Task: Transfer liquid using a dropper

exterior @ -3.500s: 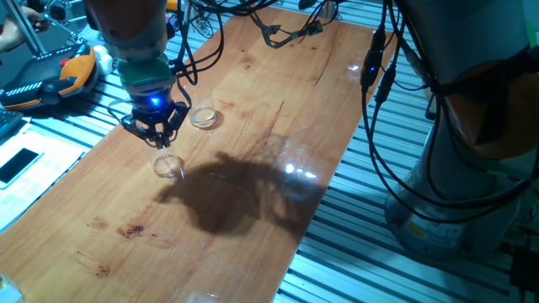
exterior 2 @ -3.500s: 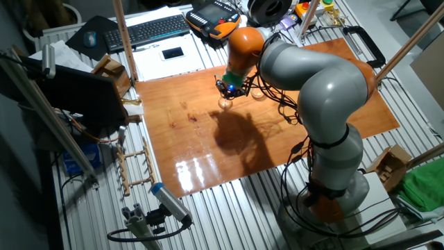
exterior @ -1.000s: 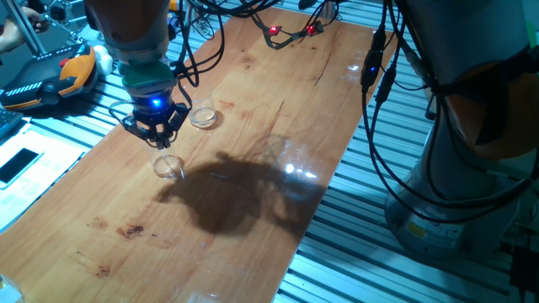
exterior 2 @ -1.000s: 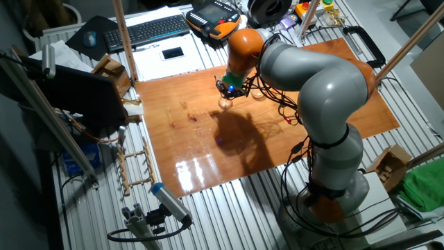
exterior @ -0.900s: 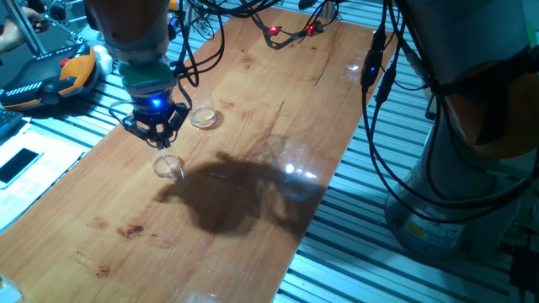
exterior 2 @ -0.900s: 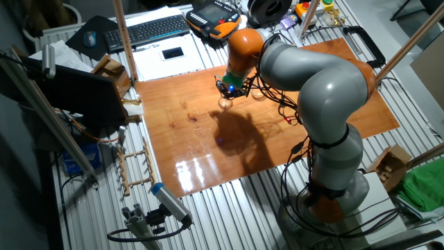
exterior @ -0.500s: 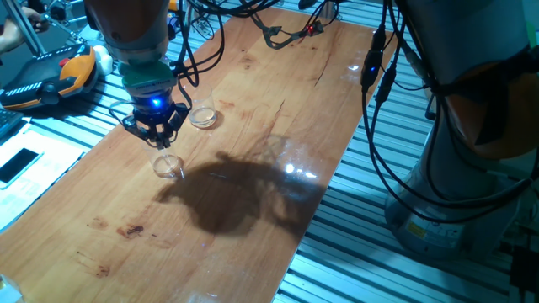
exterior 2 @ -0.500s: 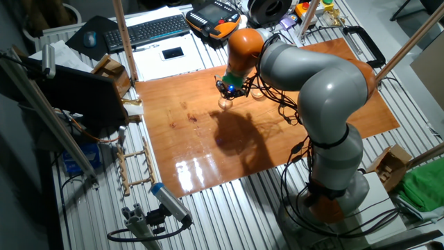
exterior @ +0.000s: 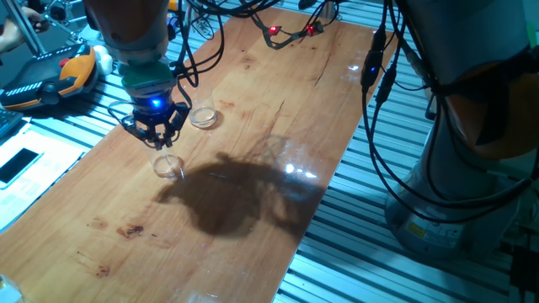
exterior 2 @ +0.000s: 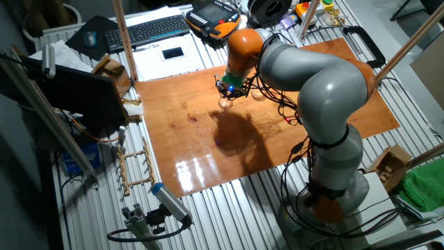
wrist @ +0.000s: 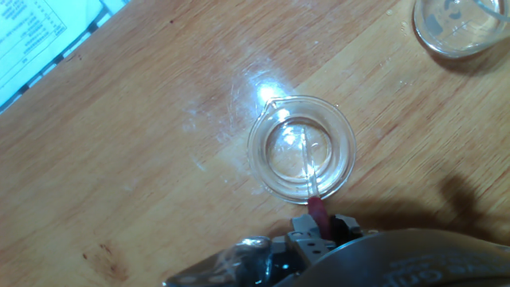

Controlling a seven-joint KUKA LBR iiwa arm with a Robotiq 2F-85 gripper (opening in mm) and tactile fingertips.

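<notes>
My gripper (exterior: 157,137) hangs straight down over a small clear cup (exterior: 168,165) on the wooden table (exterior: 278,126). In the hand view the gripper (wrist: 319,226) is shut on the dropper (wrist: 307,163), a thin clear pipette with a purple-pink end (wrist: 317,209) next to the fingers. The pipette points down into the cup (wrist: 271,119); I cannot tell whether its tip touches the bottom. The other fixed view shows the gripper (exterior 2: 228,93) above the same cup (exterior 2: 224,104).
A second clear cup (exterior: 202,116) stands just beyond the first and shows at the hand view's top right (wrist: 458,28). A printed sheet (wrist: 36,32) lies past the table's edge. A keyboard (exterior 2: 156,29) and a teach pendant (exterior 2: 211,17) lie behind the table.
</notes>
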